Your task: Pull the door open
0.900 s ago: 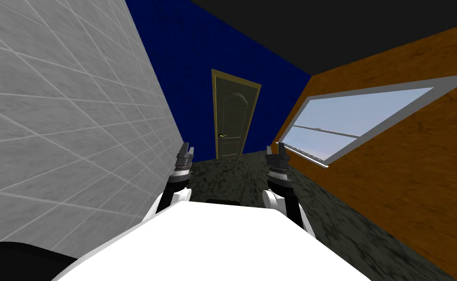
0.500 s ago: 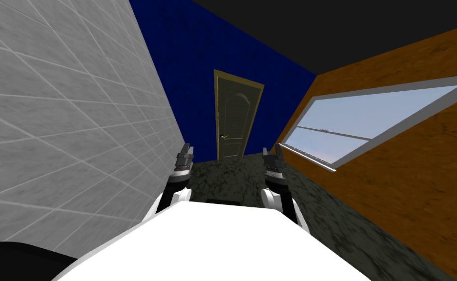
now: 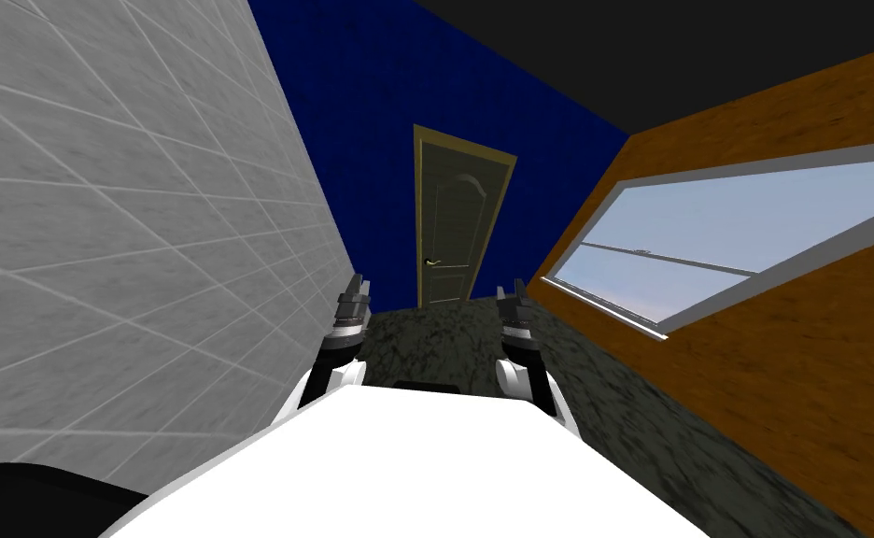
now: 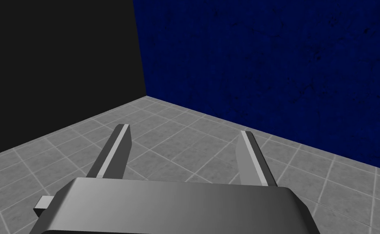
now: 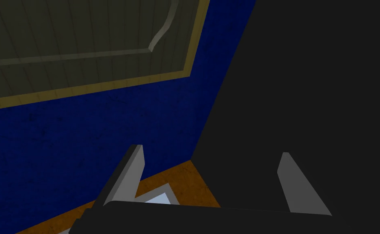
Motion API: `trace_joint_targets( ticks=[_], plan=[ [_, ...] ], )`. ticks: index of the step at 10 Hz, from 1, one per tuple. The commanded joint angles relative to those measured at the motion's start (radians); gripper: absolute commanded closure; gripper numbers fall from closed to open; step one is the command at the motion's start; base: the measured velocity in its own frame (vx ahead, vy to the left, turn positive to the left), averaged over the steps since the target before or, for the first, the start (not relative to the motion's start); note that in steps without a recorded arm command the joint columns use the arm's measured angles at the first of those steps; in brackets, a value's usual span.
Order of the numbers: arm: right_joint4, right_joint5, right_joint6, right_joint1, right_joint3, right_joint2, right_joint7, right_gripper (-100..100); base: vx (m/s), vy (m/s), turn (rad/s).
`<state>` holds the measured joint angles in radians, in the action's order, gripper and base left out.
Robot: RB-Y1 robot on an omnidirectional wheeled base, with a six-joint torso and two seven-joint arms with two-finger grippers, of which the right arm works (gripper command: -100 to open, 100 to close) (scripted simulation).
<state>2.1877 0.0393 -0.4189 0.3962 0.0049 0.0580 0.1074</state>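
A dark olive panelled door (image 3: 456,224) in a yellowish frame stands shut in the blue wall at the far end of a narrow hall, with a small lever handle (image 3: 432,262) on its left side. My left gripper (image 3: 358,286) is raised in front of my chest, open and holding nothing, far short of the door. My right gripper (image 3: 514,290) is raised beside it, also open and holding nothing. In the right wrist view the upper part of the door (image 5: 75,36) lies well beyond my right gripper (image 5: 211,156). In the left wrist view my left gripper (image 4: 185,136) stands open.
A grey tiled wall (image 3: 127,224) runs close along my left. On the right an orange-brown wall (image 3: 799,374) holds a long window (image 3: 734,233). Dark mottled floor (image 3: 435,341) stretches ahead to the door.
My right gripper has swung a little left and turned. The whole head view has shifted: the window slid right and the door looks slightly nearer, so I have moved.
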Motion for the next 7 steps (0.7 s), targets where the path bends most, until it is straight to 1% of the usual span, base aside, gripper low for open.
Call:
trace_joint_targets(
  ticks=[1, 7],
  plan=[
    [-0.039, -0.001, -0.009, -0.013, -0.003, 0.007, 0.002, -100, 0.078, 0.032, 0.052],
    [-0.181, -0.001, -0.032, -0.064, -0.010, 0.032, 0.009, -100, 0.093, 0.041, 0.057]
  ],
)
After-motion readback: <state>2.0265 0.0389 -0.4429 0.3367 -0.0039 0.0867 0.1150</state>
